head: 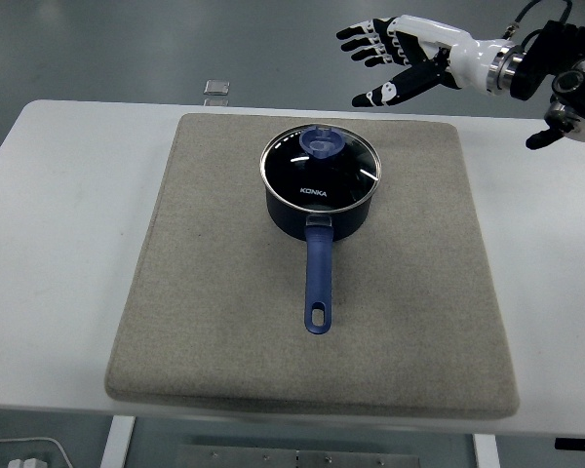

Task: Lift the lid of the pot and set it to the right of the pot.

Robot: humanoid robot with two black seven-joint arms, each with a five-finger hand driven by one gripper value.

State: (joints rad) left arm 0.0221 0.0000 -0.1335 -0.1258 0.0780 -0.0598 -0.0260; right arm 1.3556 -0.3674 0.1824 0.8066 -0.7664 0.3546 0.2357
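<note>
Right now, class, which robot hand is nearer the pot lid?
The right. The right robot hand hovers open, up and to the right of the lid, not touching it. The left one is out of view.

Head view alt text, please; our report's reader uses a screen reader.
A dark blue saucepan with its glass lid on sits on a grey felt mat covering a white table. The robot's open right hand hovers beyond the pot's upper right.
</note>
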